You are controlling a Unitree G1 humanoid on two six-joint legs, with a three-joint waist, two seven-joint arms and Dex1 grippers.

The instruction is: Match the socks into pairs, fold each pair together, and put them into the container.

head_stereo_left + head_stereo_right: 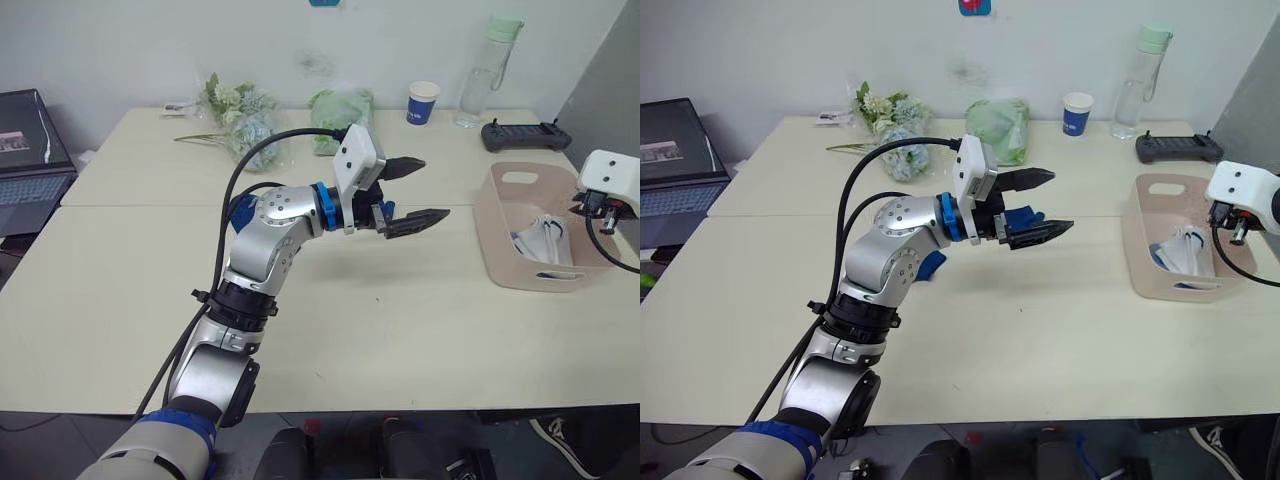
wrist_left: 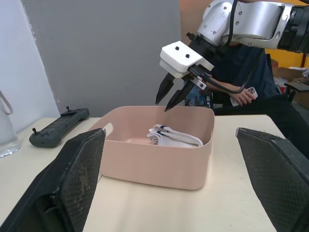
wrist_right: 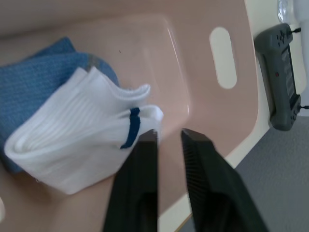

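Pale pink container (image 1: 500, 262): rectangular plastic tub, rounded corners, an oval handle slot cut through the end wall, sitting flat on the cream table (image 1: 120, 300) toward its right end. Smooth, bare inner walls. Inside, a folded white sock pair (image 3: 82, 137), ribbed knit, soft rolled edges, one short navy band across the cuff, lying on the tub floor. Beneath and beside it in the tub, a light blue sock pair (image 3: 34, 92) with a finer waffle-like knit, partly covered by the white one.

Right gripper (image 2: 169, 97) poised above the container's right side, black fingers pointing down into the tub, nearly together with a narrow gap between them, nothing gripped; fingertips apart from the white fold, close over it in the right wrist view.

Left gripper (image 1: 418, 192) held in the air to the left of the container, well apart from it, aimed toward it, fingers spread wide and empty.

Behind the container, a dark handheld controller (image 1: 525, 134) on the table. Further left of that, along the table's back edge, a clear water bottle (image 1: 482, 80) with a pale green cap, a blue paper cup (image 1: 423, 102), a green cloth bundle (image 1: 335, 115) and a bunch of artificial flowers (image 1: 240, 115). Laptop (image 1: 30, 165) far left of the container, off the table's left end.
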